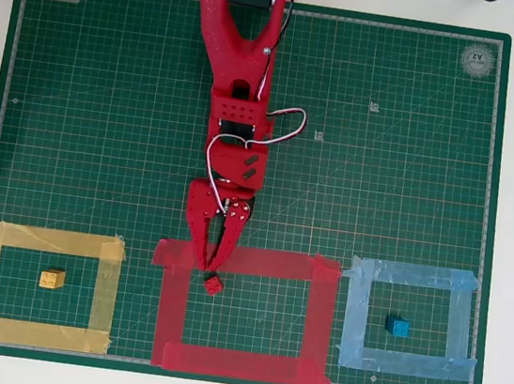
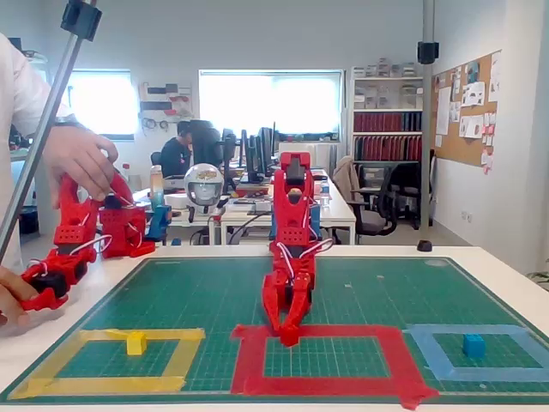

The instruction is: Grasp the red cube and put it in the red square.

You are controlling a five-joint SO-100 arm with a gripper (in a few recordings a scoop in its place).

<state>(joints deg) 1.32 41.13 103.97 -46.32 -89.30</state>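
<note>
The red arm is reaching down to the top edge of the red square, with the red cube at its fingertips.

In the overhead view, the gripper [image 1: 212, 267] is pointing down over the top tape strip of the red square [image 1: 320, 323], and its two fingers are coming almost together at the tips. The red cube [image 1: 214, 286] is lying just below the tips, inside the square next to the top strip; whether the fingers are pressing it, I cannot tell. The yellow block [image 1: 52, 279] is sitting inside the yellow tape outline [image 1: 106, 291], and the blue block [image 1: 398, 327] inside the light blue tape outline [image 1: 353, 323], all on the green mat [image 1: 103, 134]. In the fixed view, the gripper [image 2: 288, 333] is hanging low over the far strip of the red square [image 2: 395, 356]; the cube is blending with the red fingers there, so I cannot separate it.
</note>
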